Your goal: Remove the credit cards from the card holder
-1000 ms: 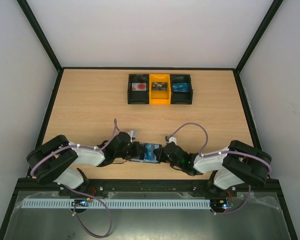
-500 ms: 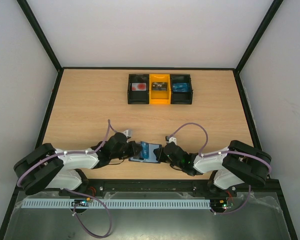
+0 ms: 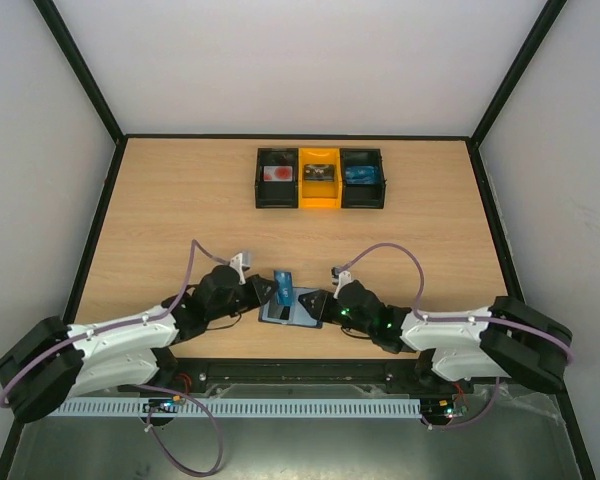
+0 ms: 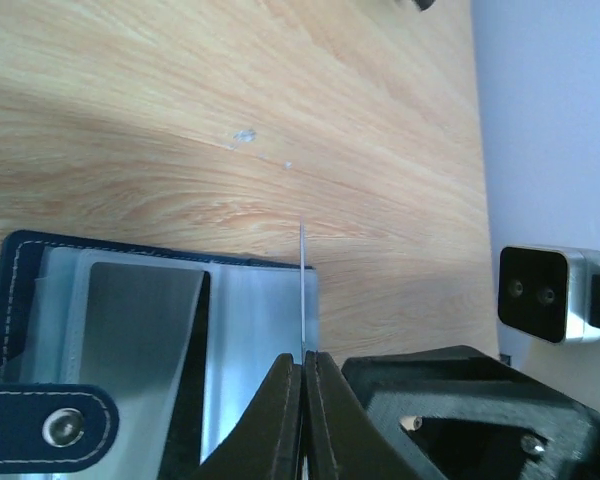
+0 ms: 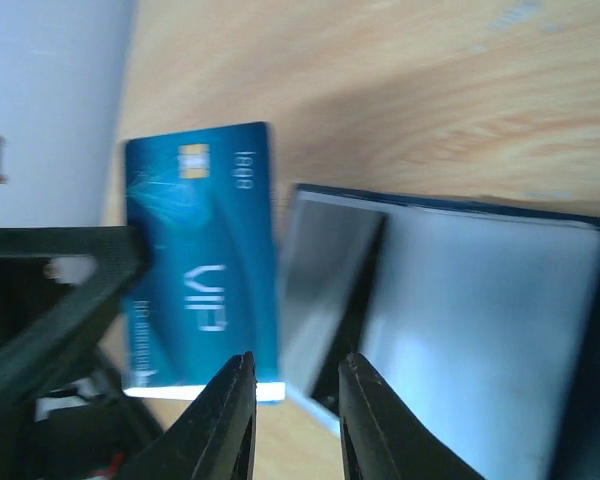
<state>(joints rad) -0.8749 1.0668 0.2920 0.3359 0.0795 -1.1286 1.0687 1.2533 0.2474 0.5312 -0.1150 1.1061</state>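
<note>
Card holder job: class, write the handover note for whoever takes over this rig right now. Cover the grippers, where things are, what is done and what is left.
Left gripper: shut on the blue credit card, held on edge up above the card holder.
Right gripper: jaws slightly apart at the card holder's edge, gripping nothing that shows.
Card holder: lies open on the table, near the arm bases.
Done: the blue credit card is out of its pocket.
Left: set the card down, then check the pockets. No other card shows in them.
</note>
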